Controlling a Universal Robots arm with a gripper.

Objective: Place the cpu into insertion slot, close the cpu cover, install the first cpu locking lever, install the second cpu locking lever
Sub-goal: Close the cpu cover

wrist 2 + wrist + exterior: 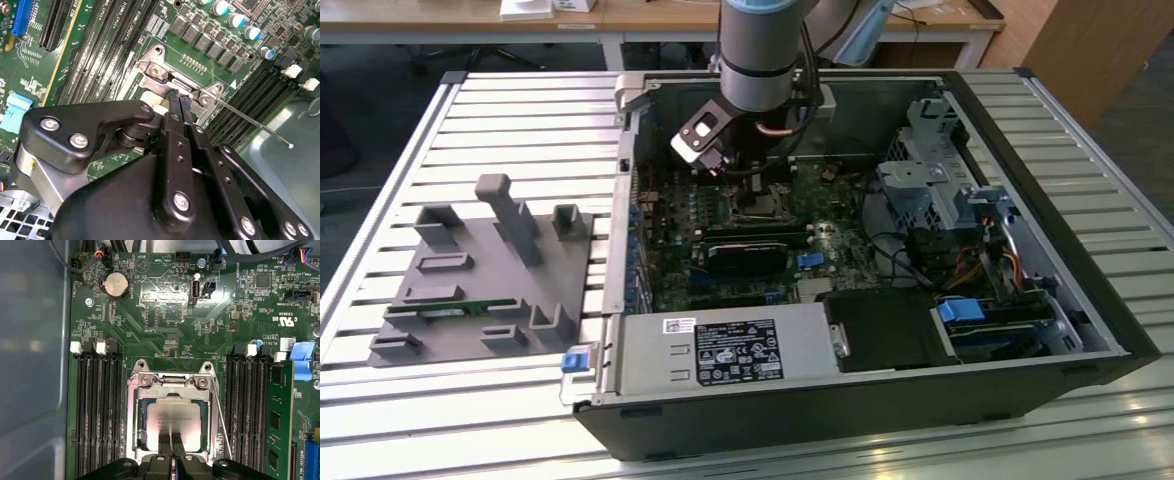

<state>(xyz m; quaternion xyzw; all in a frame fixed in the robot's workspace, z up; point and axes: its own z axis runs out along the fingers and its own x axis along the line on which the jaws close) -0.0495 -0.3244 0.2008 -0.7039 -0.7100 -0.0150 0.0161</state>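
First wrist view: the cpu [172, 412] is seated in the insertion slot [754, 208], and the cpu cover [135, 415] appears to lie flat around it. The gripper [172, 439] hangs directly over one edge of the cpu's face, fingertips nearly together, apparently grasping something thin. One wire locking lever [220, 415] lies just beside the cover, between it and the green memory module [280, 420], with its long axis parallel to that side of the cover. In the second wrist view the lever's free end appears raised off the board, unlatched.

Grey fixture [480, 285] on slatted table [520, 110]
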